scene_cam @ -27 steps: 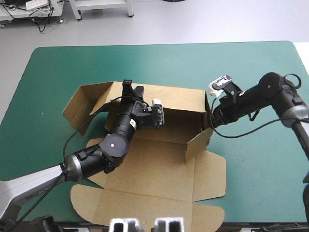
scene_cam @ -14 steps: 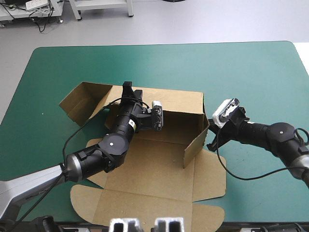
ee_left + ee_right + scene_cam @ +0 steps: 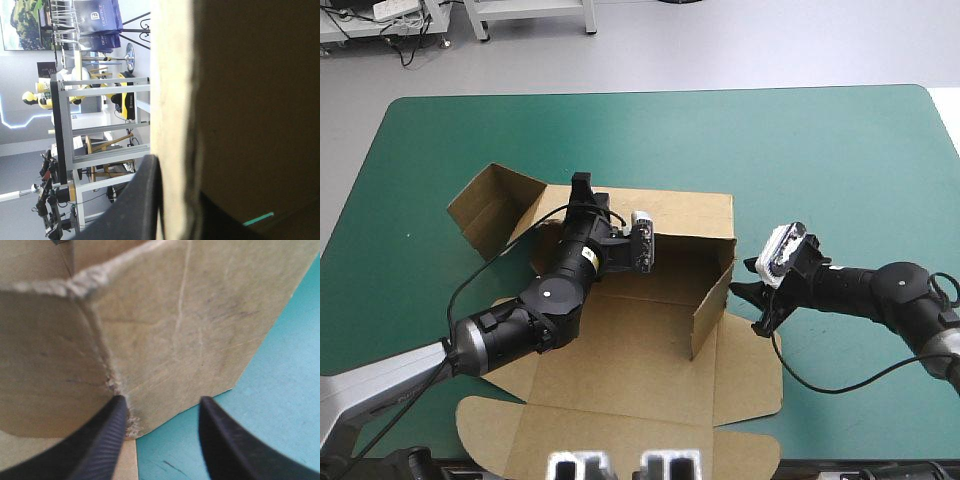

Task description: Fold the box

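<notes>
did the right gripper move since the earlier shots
Yes: against the table, the right gripper has dropped away from the far edge toward the near one, beside the right end wall of the box.

- L arm [image 3: 510,335]: enters at lower-left corner of high view and runs diag. up toward frame centre. Forearm pitched up, wrist left of centre.
- L gripper [image 3: 585,190]: tip points toward upper frame. Fingers [image 3: 135,205] all but closed, pinching a raised wall of the box [image 3: 670,215], one finger per side of the board.
- R arm [image 3: 880,290]: enters at right edge, mid-height. Elbow bend near that edge, forearm low, approx. horiz., pointing left.
- R gripper [image 3: 756,300]: right of centre. Fingers [image 3: 100,440] spread apart, not clamped. Tips at the box's raised corner, one tip right at the corner crease.
</notes>
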You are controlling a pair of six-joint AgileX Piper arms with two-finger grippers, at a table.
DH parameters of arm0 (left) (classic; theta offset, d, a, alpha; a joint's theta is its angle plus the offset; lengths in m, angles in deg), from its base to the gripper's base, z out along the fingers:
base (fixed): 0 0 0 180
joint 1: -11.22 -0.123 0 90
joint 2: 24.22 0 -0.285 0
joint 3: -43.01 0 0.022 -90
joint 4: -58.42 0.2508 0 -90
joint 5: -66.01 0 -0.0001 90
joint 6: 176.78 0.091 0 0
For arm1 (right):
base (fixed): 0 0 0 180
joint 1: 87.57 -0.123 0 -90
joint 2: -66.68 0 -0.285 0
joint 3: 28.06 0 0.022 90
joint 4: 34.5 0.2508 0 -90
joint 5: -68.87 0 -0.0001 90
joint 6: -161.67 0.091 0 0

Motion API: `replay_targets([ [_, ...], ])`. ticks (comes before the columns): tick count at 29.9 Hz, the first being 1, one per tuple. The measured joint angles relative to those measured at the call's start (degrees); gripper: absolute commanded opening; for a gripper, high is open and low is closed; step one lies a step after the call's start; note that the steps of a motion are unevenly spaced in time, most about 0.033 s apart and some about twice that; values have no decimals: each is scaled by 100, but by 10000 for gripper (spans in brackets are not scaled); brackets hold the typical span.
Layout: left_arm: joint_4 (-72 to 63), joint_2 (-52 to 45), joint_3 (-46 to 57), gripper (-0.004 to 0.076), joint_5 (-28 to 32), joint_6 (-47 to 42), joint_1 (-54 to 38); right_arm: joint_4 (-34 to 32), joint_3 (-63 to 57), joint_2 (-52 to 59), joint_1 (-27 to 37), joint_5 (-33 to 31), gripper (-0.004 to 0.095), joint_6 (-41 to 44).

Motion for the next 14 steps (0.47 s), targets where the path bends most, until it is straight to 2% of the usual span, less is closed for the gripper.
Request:
replay_targets([
  [2,-73,-11,-6,13,-7,53,6,-91,35,11,0,-100,852,113],
  [9,-678,-5,-308,13,-54,147,17,-147,219,21,0,-699,825,217],
  [14,-1338,226,-816,13,-277,636,17,127,225,21,0,-515,825,252],
])
